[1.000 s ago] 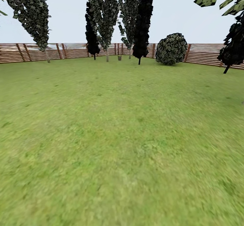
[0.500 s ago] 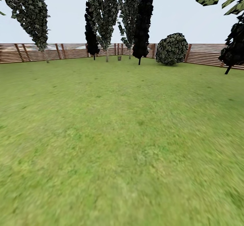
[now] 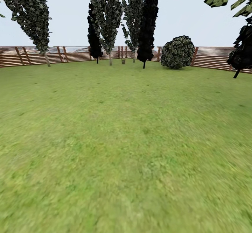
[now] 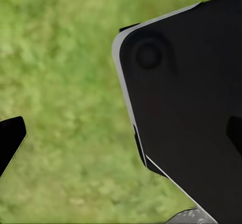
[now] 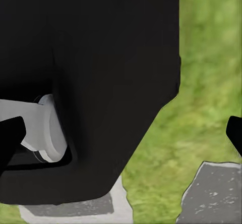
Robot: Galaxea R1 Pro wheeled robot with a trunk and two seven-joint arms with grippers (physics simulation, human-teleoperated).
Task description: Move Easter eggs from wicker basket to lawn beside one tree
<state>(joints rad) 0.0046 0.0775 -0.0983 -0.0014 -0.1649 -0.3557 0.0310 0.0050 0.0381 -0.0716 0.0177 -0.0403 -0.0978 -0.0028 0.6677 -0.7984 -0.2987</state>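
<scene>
Inspection of the head view finds a wide lawn point(image 3: 126, 138) closed by a slatted fence point(image 3: 210, 56), with a round dark bush point(image 3: 177, 51) taken as reference. To the left of the bush, at the fence foot, a small brownish object point(image 3: 123, 61) is noted. It is possibly the wicker basket, but it is too small for this to be confirmed. The position of the Easter eggs cannot be established from these pictures. A pale-trunked tree point(image 3: 109, 16) is recorded further left of the bush, with a black tree point(image 3: 147, 23) between the two. The eggs are judged light, rigid and smooth, so slipping and rolling are to be expected; hold is best taken across the widest girth with moderate pressure. The basket is judged light and liable to tip if its rim is knocked. The garden layout is supplied by the head view alone. In the wrist views, grass close beneath and dark panels of the robot's body point(image 4: 191, 93) are recorded. The left tool point(image 4: 122, 135) is seen spread, its fingertips point(image 4: 10, 141) set wide apart with nothing held. The right tool point(image 5: 122, 133) is likewise spread and empty. A grey speckled surface point(image 5: 217, 193) in the right wrist view is not identified.
</scene>
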